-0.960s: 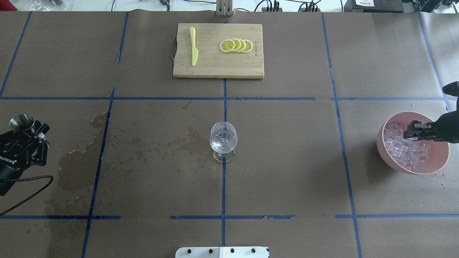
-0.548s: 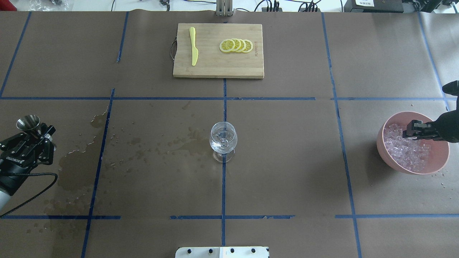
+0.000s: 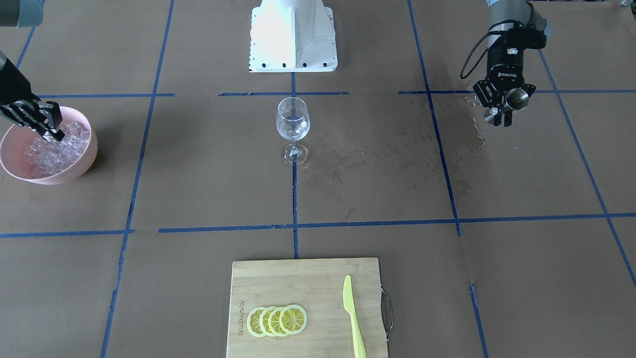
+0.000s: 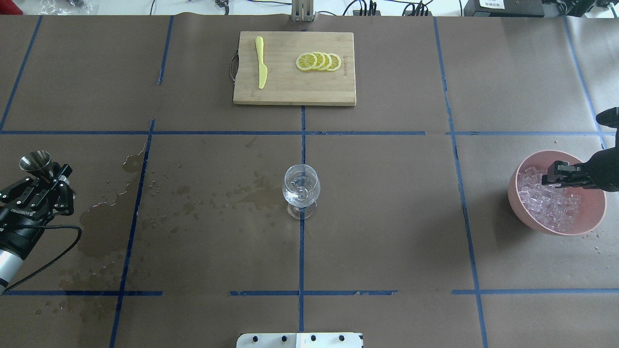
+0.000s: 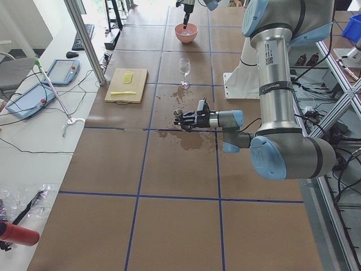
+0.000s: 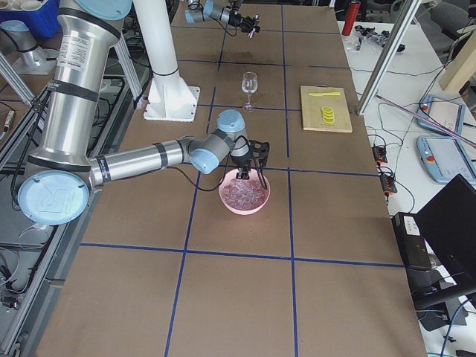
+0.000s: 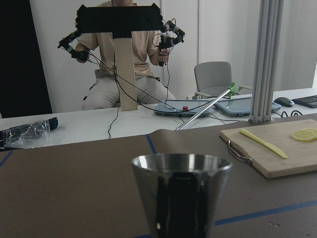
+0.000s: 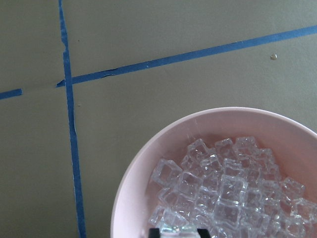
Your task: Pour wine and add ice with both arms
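Your right arm (image 4: pixel 602 166) has its jaws above the ice (image 4: pixel 546 208) in the pink bowl (image 4: pixel 573 231), at the right end of the worktop (image 4: pixel 387 217). The wrist camera shows one cube between the two tips. Only the tips are in frame, so I cannot tell whether they are clamped on it or merely straddling it.

Your left arm (image 4: pixel 24 212) is at the far left edge, its jaws pinching the steel cup (image 4: pixel 35 162) upright beside a wet patch (image 4: pixel 96 227).

The wine (image 3: pixel 292 133), as I judge it, is the shallow clear pool low in the wine glass (image 4: pixel 301 186), which stands on the tape line at centre, between two crossings.

Watch this relation: the glass lies well apart from the right jaws, toward the robot's left. Its long axis is vertical and its mouth faces up, so you will need to bring any cube in over the rim from above. Both arms look about equally far from it.
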